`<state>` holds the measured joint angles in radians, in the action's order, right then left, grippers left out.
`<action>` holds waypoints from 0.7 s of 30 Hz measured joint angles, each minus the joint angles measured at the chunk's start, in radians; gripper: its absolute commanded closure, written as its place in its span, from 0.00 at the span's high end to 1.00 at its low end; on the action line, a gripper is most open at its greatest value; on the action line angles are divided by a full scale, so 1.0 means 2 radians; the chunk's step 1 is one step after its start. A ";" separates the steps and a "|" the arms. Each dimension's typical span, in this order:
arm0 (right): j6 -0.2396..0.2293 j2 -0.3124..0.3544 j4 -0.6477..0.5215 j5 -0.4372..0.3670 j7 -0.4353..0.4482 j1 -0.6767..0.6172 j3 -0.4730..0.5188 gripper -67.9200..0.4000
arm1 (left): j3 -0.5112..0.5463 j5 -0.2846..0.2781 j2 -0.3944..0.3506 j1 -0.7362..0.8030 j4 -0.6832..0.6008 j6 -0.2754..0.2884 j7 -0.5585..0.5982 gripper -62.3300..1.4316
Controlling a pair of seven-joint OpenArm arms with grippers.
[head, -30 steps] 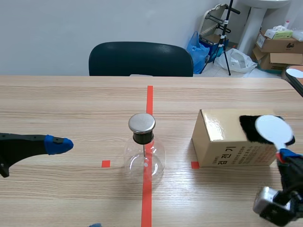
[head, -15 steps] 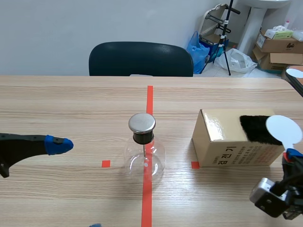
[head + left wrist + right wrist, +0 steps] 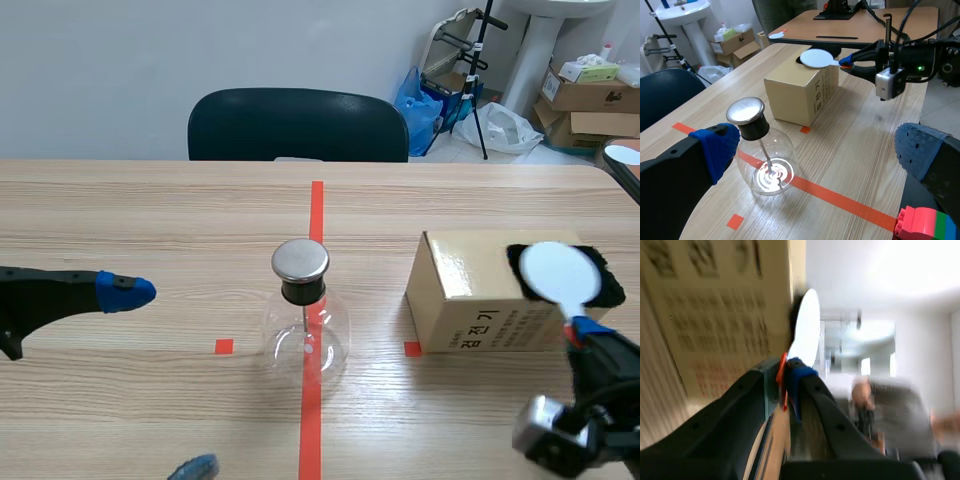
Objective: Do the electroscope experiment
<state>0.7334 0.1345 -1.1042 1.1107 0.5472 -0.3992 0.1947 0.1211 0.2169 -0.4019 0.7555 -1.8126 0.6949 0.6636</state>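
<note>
The electroscope, a clear glass flask (image 3: 305,338) with a round metal cap (image 3: 300,260), stands on the red tape line at mid-table. Right of it a cardboard box (image 3: 470,295) carries a black fur pad (image 3: 600,285) on its top. My right gripper (image 3: 583,328) is shut on the handle of a white disc paddle (image 3: 558,272), whose disc lies against the fur. In the right wrist view the disc (image 3: 807,327) stands ahead of the shut gripper (image 3: 786,377), beside the box (image 3: 715,315). My left gripper (image 3: 160,380) stays open left of the flask (image 3: 767,167), holding nothing.
A dark chair (image 3: 298,125) stands behind the table's far edge. Boxes and bags (image 3: 590,95) lie on the floor at the back right. A small red, green and blue block (image 3: 925,227) shows by my left gripper's near side.
The right gripper swung the white disc to the right across the fur, then back to the left. The left arm shifted slightly, its lower fingertip now showing.
</note>
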 measured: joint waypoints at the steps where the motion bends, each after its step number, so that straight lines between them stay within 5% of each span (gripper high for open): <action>1: 0.000 -0.002 0.000 -0.007 -0.029 0.000 0.000 0.02 | 0.000 0.000 0.000 0.000 0.000 0.000 0.000 1.00; 2: -0.001 0.000 0.000 -0.010 -0.015 0.000 0.005 0.02 | 0.000 0.000 0.000 0.000 0.000 0.000 0.000 1.00; 5: -0.002 0.013 0.000 0.006 0.134 -0.003 0.012 0.02 | -0.001 0.000 0.000 -0.001 0.000 0.000 0.000 1.00; 6: -0.002 0.009 0.000 0.006 0.120 -0.003 0.008 0.02 | -0.001 0.000 0.000 -0.001 0.000 0.000 0.000 1.00; 9: 0.001 -0.009 0.000 -0.014 -0.032 -0.003 0.001 0.02 | -0.001 0.000 0.000 -0.001 0.000 0.000 0.000 1.00; 10: 0.000 -0.007 0.000 -0.014 -0.033 -0.004 0.007 0.02 | -0.001 0.000 0.000 -0.001 0.000 0.000 0.000 1.00; 13: 0.000 0.006 0.000 0.000 0.120 -0.012 0.020 0.02 | -0.001 0.000 0.000 -0.001 0.000 0.000 0.000 1.00; 14: 0.000 0.005 0.000 0.004 0.132 -0.013 0.018 0.02 | -0.001 0.000 0.000 -0.001 0.000 0.000 0.000 1.00; 18: 0.000 -0.017 0.000 -0.010 -0.007 -0.013 0.006 0.02 | -0.001 0.000 0.000 -0.001 0.000 0.000 0.000 1.00; 19: 0.000 -0.015 0.000 -0.012 0.000 -0.013 0.011 0.02 | -0.001 0.000 0.000 -0.001 0.000 0.000 0.000 1.00; 21: 0.001 -0.005 0.000 -0.003 0.093 -0.017 0.018 0.02 | -0.001 0.000 0.000 -0.001 0.000 0.000 0.000 1.00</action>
<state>0.7349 0.1249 -1.1042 1.1049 0.7341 -0.4332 0.2314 0.1200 0.2165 -0.4019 0.7536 -1.8122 0.6949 0.6640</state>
